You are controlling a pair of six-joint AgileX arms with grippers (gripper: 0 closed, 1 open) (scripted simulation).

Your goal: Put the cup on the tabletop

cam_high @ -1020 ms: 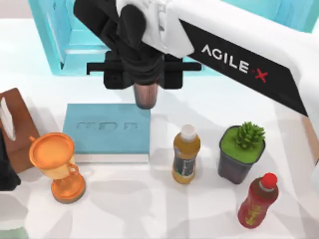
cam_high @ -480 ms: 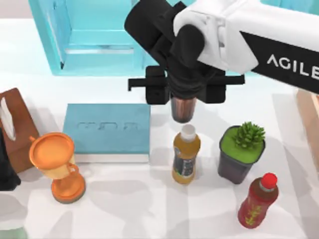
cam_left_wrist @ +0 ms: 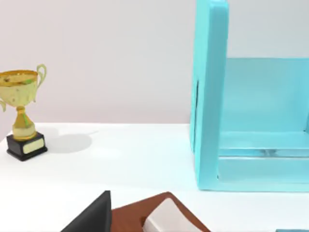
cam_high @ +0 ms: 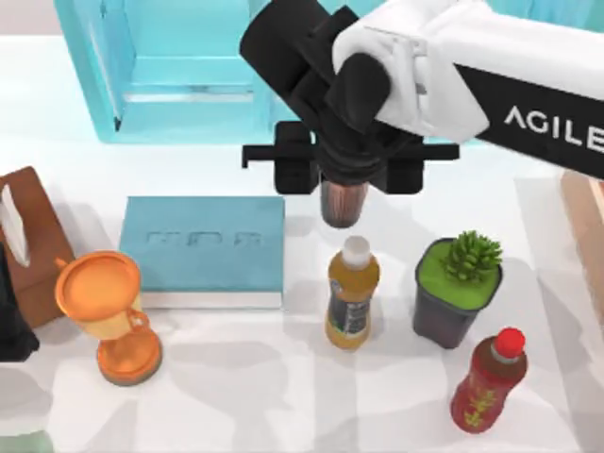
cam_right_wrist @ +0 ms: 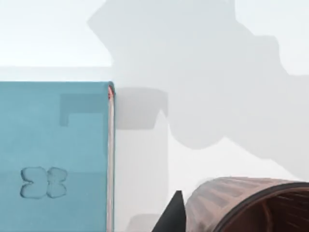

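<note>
My right gripper [cam_high: 342,185] is shut on the cup [cam_high: 342,204], a small reddish-brown tumbler hanging upright below the wrist. It hovers over the white tabletop [cam_high: 396,222], just right of the teal book [cam_high: 203,247] and behind the yellow bottle [cam_high: 352,293]. In the right wrist view the cup's ribbed wall and dark rim [cam_right_wrist: 241,205] sit beside a black finger [cam_right_wrist: 171,216], with the book's edge [cam_right_wrist: 53,154] and bare tabletop [cam_right_wrist: 217,72] beyond. My left arm [cam_high: 9,326] is parked at the table's left edge.
A turquoise shelf cabinet [cam_high: 170,66] stands at the back. An orange goblet [cam_high: 109,316] and a brown tissue box [cam_high: 33,245] are at the left. A plant pot [cam_high: 458,293] and a red bottle [cam_high: 486,382] stand at the right. A gold trophy [cam_left_wrist: 21,116] is in the left wrist view.
My right arm has carried the cup rightward, from over the book's far edge to over the tabletop behind the yellow bottle. It has barely moved in the last half second.
</note>
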